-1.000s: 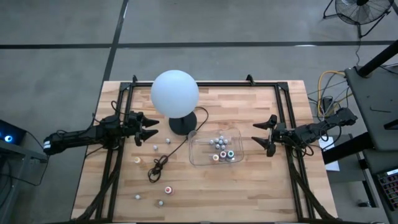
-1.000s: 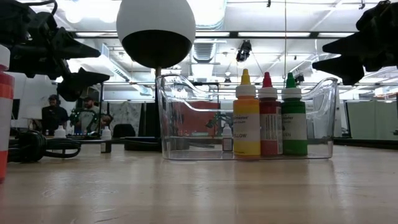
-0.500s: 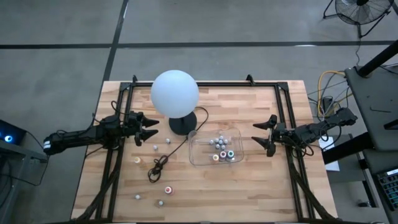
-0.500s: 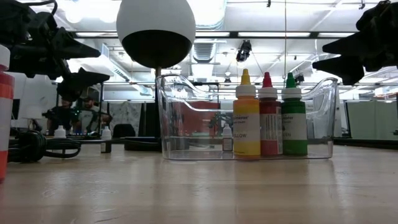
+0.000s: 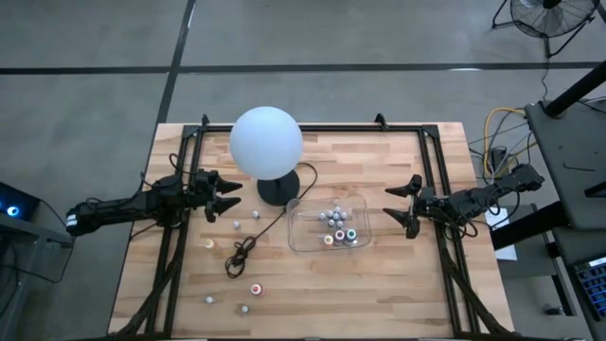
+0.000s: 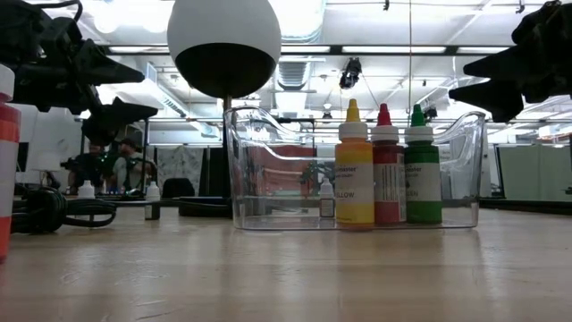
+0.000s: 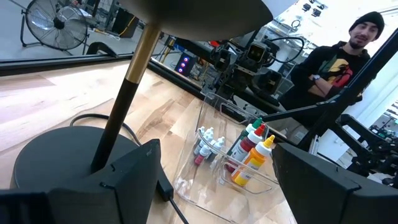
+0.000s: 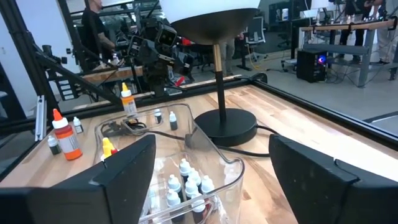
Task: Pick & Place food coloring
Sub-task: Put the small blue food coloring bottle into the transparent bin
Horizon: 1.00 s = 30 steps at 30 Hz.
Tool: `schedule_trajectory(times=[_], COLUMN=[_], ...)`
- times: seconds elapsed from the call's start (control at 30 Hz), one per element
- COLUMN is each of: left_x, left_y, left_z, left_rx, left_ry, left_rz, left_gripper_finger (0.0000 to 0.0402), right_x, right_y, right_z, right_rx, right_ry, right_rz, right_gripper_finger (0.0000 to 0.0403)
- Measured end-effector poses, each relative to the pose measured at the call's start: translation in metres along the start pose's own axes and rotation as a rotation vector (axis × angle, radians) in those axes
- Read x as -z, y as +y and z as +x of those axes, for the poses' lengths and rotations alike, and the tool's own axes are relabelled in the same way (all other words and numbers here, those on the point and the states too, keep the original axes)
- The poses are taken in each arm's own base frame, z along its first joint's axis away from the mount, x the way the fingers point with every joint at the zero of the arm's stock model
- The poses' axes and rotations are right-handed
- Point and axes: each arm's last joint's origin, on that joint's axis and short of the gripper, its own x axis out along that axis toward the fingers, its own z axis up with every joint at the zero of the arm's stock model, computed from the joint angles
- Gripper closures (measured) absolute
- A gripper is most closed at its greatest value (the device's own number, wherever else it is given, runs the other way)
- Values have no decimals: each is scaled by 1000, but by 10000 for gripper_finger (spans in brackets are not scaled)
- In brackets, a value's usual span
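Note:
Several food coloring bottles (image 5: 336, 224) stand upright inside the clear tray (image 5: 301, 237); the low view shows a yellow (image 6: 355, 170), a red (image 6: 385, 170) and a green one (image 6: 422, 170) at its near wall. Other bottles stand loose on the table left of the tray (image 5: 236, 224), (image 5: 210, 243) and toward the near edge (image 5: 256, 288). My left gripper (image 5: 225, 194) hovers open left of the lamp base, above the table. My right gripper (image 5: 400, 205) hovers open right of the tray. Both wrist views look across at the tray (image 7: 211, 186), (image 8: 186, 130).
A white globe lamp (image 5: 266, 141) on a black base (image 5: 278, 188) stands behind the tray, and its black cord (image 5: 248, 248) is bundled left of the tray. Black frame rails (image 5: 170, 256) run along both table sides. People show in the room beyond the table.

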Motion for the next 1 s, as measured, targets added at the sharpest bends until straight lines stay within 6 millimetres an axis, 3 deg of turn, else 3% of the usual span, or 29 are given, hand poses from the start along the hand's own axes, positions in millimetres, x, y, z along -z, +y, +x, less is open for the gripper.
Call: schedule_trajectory(times=[0.3,0.53,1.0], left_x=[0,0,2], left_y=[0,0,2], left_z=[0,0,1], left_rx=[0,-4,-30], left_ry=[0,-7,22], left_rz=[-46,-209,-94], left_gripper_finger=[122,122,122], right_x=[0,0,0], right_y=[0,0,0], right_z=[0,0,0], right_rx=[1,0,0], right_ry=[0,0,0], right_rz=[0,0,0], right_gripper_finger=[101,94,106])
